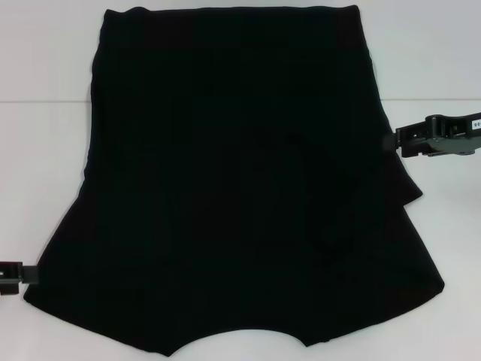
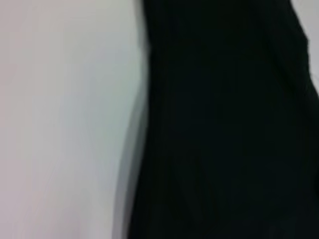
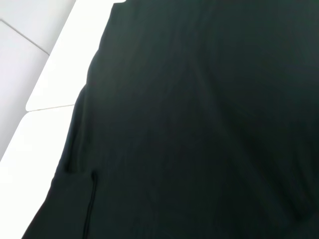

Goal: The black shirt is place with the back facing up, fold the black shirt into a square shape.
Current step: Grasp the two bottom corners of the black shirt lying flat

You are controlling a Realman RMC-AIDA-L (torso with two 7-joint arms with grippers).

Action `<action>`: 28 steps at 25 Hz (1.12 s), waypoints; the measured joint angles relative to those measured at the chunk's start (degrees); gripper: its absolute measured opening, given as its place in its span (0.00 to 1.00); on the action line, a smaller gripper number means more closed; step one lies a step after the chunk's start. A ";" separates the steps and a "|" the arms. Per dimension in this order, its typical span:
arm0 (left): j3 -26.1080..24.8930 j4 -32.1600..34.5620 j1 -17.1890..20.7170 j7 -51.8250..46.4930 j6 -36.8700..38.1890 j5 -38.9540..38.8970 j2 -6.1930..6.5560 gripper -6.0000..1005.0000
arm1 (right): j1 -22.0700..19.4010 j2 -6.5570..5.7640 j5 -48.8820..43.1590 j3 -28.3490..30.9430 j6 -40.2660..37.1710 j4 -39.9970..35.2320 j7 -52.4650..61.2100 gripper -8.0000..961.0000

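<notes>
Head view first: nearest us, the black shirt [image 1: 233, 188] lies spread flat over the white counter [image 1: 45, 150], its wide curved edge at the counter's near edge and its narrower straight edge toward the far edge. At the near left corner of the cloth we see our left hand [image 1: 13, 276] just beside the fabric (whether it is spread or pinching we cannot tell). Farther back, on the counter's right side, our right hand [image 1: 432, 141] sits level at the shirt's right edge, next to a small folded flap; we cannot tell its state either. Both wrist views show plain black cloth [image 3: 199, 124] on the counter.
</notes>
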 joint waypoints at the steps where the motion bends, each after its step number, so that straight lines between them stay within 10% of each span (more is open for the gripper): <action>1: 0.30 -0.35 -0.09 -0.36 -0.61 0.34 -0.01 0.62 | -0.02 0.00 0.00 0.01 0.03 0.00 -0.05 0.56; 28: 4.39 -6.31 0.03 -4.02 -11.78 2.15 -0.94 0.57 | -0.76 0.12 -0.01 0.02 0.45 -0.01 -0.30 0.56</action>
